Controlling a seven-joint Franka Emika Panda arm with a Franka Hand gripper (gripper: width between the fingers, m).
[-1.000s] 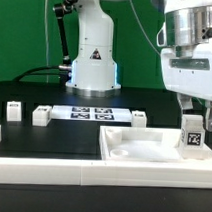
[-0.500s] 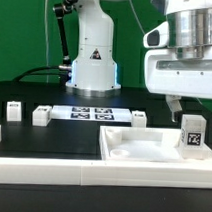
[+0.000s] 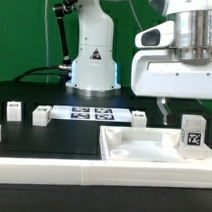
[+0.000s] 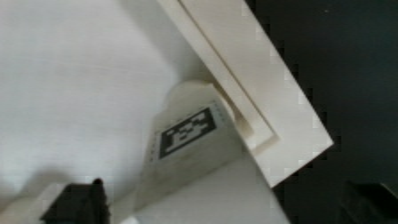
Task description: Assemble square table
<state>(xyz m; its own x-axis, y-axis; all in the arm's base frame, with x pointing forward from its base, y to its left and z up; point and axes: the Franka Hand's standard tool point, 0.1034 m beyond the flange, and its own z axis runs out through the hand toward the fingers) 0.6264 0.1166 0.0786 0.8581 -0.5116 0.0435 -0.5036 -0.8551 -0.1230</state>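
The white square table top (image 3: 142, 153) lies at the front right, recessed face up. One tagged white leg peg (image 3: 193, 134) stands upright in its near right corner. My gripper (image 3: 178, 103) hangs above and slightly to the exterior view's left of that peg, open and empty, clear of it. In the wrist view the same peg (image 4: 187, 132) sits by the top's raised rim (image 4: 249, 75). My gripper (image 4: 228, 205) shows there with dark fingertips (image 4: 79, 203) wide apart and the peg between them. Three more leg pegs stand on the black table (image 3: 12, 111), (image 3: 39, 116), (image 3: 140, 117).
The marker board (image 3: 89, 114) lies flat between the loose pegs. A long white rail (image 3: 46, 173) borders the front edge. The arm's white base (image 3: 94, 53) stands at the back centre, with cables to its left.
My gripper has stayed in place near the upright peg in the corner. The peg stays standing where it was.
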